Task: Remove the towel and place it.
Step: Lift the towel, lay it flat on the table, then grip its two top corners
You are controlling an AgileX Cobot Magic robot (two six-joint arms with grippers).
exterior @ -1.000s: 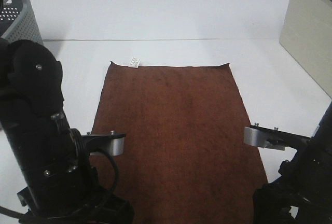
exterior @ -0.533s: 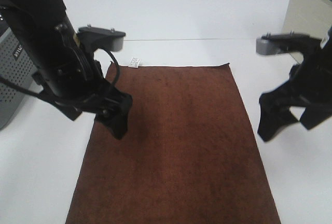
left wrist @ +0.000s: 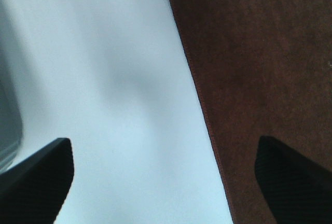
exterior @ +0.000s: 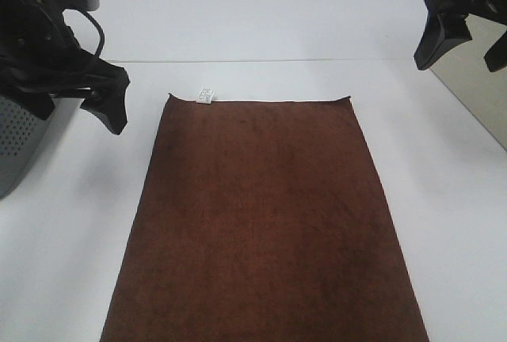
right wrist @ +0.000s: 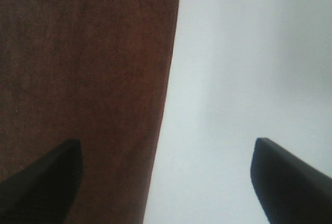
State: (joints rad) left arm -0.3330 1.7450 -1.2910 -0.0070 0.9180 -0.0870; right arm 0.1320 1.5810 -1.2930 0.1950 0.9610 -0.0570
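Note:
The towel [exterior: 261, 215] is a large dark brown cloth lying flat on the white table [exterior: 261, 17], with a small white tag [exterior: 207, 94] on its far short edge. My left gripper [exterior: 75, 104] hangs open above the table, just left of the towel's far left corner. My right gripper [exterior: 469, 45] hangs open high up, beyond the far right corner. In the left wrist view the open gripper [left wrist: 166, 182] straddles the hemmed long edge of the towel [left wrist: 259, 68]. In the right wrist view the gripper [right wrist: 166, 182] also straddles an edge of the towel [right wrist: 83, 68]. Neither holds anything.
A grey perforated basket [exterior: 16, 136] stands at the left edge of the table, partly behind my left arm, and shows blurred in the left wrist view [left wrist: 8, 120]. A beige box [exterior: 475, 81] stands at the far right.
Both arms have swung from the towel's near corners up and away to its far corners. Both grippers stayed open and the towel has not moved.

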